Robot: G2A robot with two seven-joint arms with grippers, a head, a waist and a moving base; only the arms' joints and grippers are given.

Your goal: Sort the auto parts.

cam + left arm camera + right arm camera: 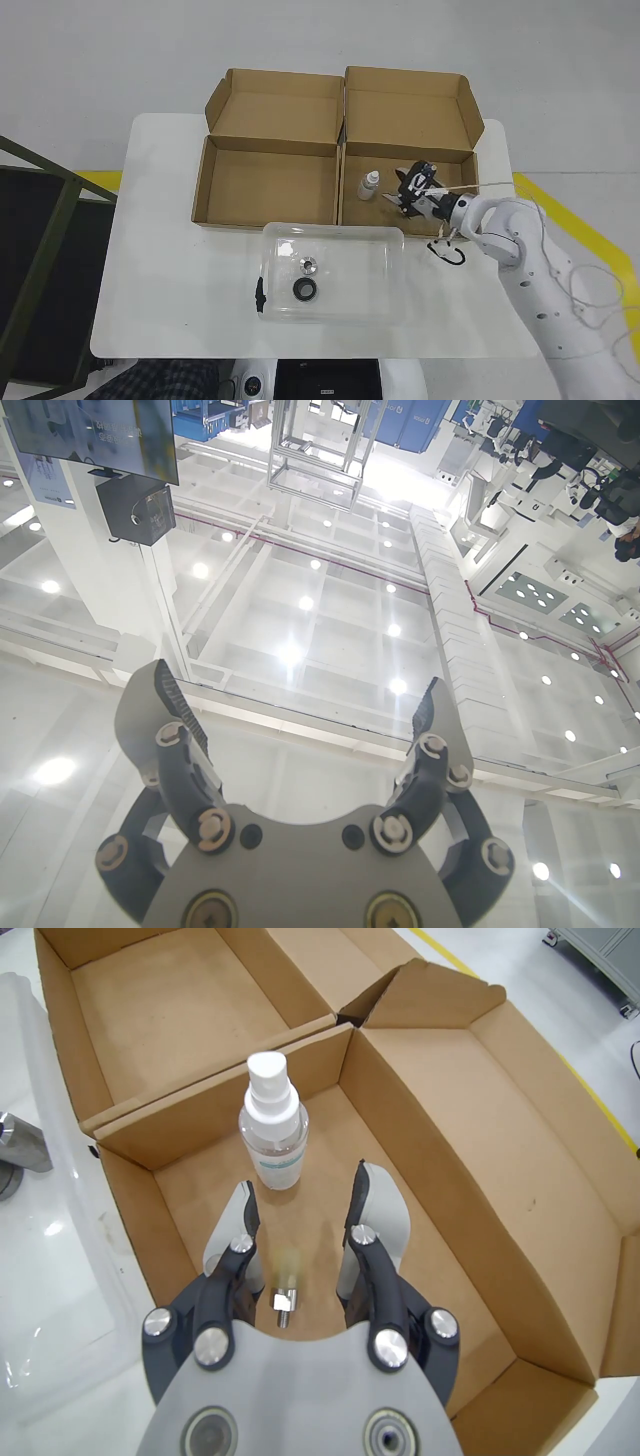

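With right gripper [304, 1178] spread open over right box [450, 1138], bolt [284, 1304] in that box below its gap, shank toward wrist; left gripper [297, 680] open, aimed upward

white table [160, 300], pale grey floor [100, 60], yellow floor stripe [600, 242], dark metal frame [50, 250], gridded ceiling [350, 600], round lights [306, 602]

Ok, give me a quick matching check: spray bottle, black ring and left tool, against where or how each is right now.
Things:
1 spray bottle
2 black ring
3 left tool

Places or states:
A in the clear bin
B open, facing the ceiling
C upright in the right cardboard box

Pairs: 1-C, 2-A, 3-B
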